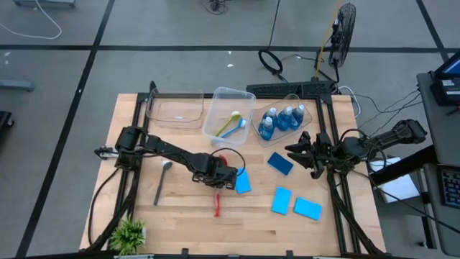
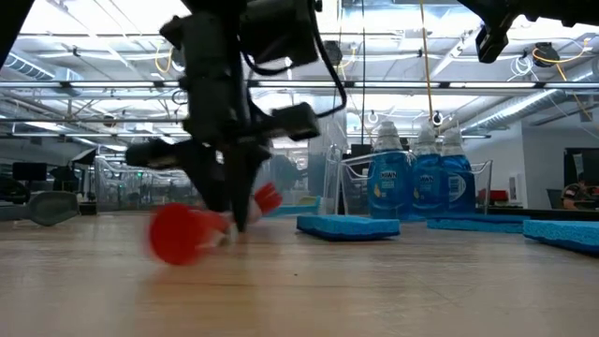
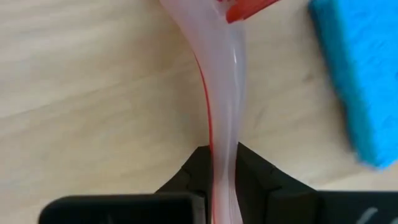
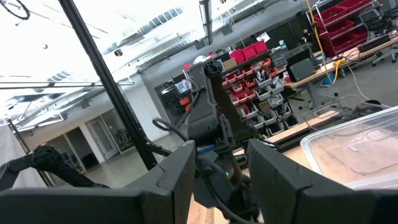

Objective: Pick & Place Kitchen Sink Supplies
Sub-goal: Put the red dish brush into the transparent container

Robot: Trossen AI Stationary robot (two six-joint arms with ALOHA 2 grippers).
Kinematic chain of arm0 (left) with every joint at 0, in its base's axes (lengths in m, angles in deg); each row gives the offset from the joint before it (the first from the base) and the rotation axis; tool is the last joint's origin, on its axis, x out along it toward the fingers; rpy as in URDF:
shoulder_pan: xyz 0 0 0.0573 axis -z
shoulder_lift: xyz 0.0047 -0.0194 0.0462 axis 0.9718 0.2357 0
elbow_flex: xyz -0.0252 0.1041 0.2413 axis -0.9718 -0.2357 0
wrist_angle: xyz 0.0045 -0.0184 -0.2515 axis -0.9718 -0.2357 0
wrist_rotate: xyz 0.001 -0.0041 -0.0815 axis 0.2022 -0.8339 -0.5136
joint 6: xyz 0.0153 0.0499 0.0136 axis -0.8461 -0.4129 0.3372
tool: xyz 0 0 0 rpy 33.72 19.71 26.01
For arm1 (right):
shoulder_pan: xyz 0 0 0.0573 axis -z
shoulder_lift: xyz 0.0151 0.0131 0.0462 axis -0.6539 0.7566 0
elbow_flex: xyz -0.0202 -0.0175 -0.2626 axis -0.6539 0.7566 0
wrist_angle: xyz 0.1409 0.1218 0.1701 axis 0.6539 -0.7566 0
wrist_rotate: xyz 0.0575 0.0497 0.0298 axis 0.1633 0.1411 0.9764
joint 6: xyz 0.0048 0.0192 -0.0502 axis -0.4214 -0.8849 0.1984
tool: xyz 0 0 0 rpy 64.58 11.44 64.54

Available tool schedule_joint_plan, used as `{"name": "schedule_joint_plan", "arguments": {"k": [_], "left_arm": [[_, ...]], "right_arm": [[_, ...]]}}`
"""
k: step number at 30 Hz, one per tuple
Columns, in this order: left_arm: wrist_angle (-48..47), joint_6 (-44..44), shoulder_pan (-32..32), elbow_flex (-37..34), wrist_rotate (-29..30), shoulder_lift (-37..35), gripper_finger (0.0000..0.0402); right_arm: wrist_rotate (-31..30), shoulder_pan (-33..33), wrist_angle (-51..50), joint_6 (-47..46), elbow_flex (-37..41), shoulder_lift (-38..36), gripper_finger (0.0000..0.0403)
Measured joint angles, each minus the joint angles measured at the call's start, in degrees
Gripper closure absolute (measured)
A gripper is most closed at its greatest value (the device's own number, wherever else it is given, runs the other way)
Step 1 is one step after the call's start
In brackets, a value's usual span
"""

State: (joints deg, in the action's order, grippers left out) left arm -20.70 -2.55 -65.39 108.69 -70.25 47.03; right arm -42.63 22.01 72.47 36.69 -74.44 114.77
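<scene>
My left gripper point(image 1: 218, 178) is at the table's middle, shut on the red brush point(image 1: 217, 205). The grey spoon point(image 1: 163, 180) lies flat on the wood to its left. Yellow and blue brushes point(image 1: 231, 124) lie in the middle clear bin. Several bottles of blue liquid point(image 1: 282, 119) stand in the right bin point(image 2: 416, 178). Several blue sponges point(image 1: 243, 181) lie flat on the table: one beside my left gripper, others point(image 1: 280, 163) point(image 1: 282, 200) point(image 1: 307, 208) further right. My right gripper point(image 1: 305, 155) hovers open near the table's right side, holding nothing point(image 4: 221, 180). My left gripper pinches the red brush's pale, slim handle point(image 3: 224, 177) between its two fingers point(image 3: 186, 183), coming from above with the fingertips down near the wood. The handle runs out past the fingertips toward the red end point(image 3: 249, 6). That red end point(image 2: 178, 234) appears to rest on the table.
An empty clear bin point(image 1: 176, 108) sits at the far left, with the two other bins point(image 1: 215, 97) beside it along the far edge. A small green plant point(image 1: 129, 234) stands at the near left corner. The sponge point(image 3: 360, 74) lies close beside the held brush.
</scene>
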Motion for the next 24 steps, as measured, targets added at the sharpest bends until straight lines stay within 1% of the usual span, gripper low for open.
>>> {"name": "schedule_joint_plan", "arguments": {"k": [6, 13, 18, 21, 24], "left_arm": [[-3.4, 0.4, 2.0, 0.0, 2.8, -5.4, 0.0358], [-6.6, 2.0, 3.9, 0.0, 10.6, -13.8, 0.0358], [-5.3, -3.4, 4.2, 0.1, 16.1, -18.9, 0.0358], [-2.5, -9.9, 4.2, 0.1, 17.2, -21.1, 0.0358], [2.9, -17.3, 4.1, 0.1, 17.2, -22.4, 0.0358]], "right_arm": [[0.0, 0.0, -0.4, 0.0, 0.0, 0.1, 0.0268], [0.0, 0.0, -0.4, 0.0, 0.0, 0.1, 0.0268], [0.0, 0.0, -0.4, 0.0, 0.0, 0.1, 0.0268], [0.1, 0.0, -0.4, 0.0, 0.0, 0.1, 0.0268], [0.1, 0.0, -0.4, 0.0, 0.0, 0.1, 0.0268]]}}
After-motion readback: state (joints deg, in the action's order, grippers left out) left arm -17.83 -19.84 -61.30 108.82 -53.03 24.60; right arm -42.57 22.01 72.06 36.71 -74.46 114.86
